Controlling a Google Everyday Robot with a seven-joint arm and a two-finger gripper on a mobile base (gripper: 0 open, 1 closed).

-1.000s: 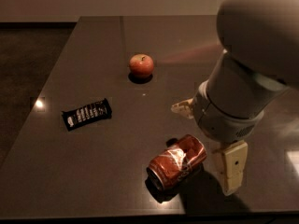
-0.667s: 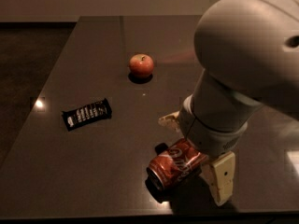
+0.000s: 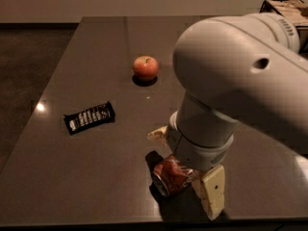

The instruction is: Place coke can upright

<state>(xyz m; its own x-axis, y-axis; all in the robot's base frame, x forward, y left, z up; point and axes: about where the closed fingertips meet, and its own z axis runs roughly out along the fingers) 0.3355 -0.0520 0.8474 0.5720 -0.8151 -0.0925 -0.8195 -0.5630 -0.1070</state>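
The coke can (image 3: 169, 177) lies on its side on the dark table (image 3: 72, 177), near the front edge, its silver end facing front left. My gripper (image 3: 186, 163) hangs straight down over it, open. One cream finger (image 3: 212, 192) is at the can's right. The other finger (image 3: 158, 135) is behind it to the left. The can's right part is hidden under the wrist. The big white arm covers the right half of the view.
A red apple (image 3: 146, 67) sits at the table's middle back. A black candy bar wrapper (image 3: 89, 118) lies to the left. A black wire basket (image 3: 284, 7) shows at the far right corner. The table's front edge runs just below the can.
The arm has moved left and down over the can. The fingers now straddle it, and more of the can is hidden. The can, apple and wrapper have not moved.
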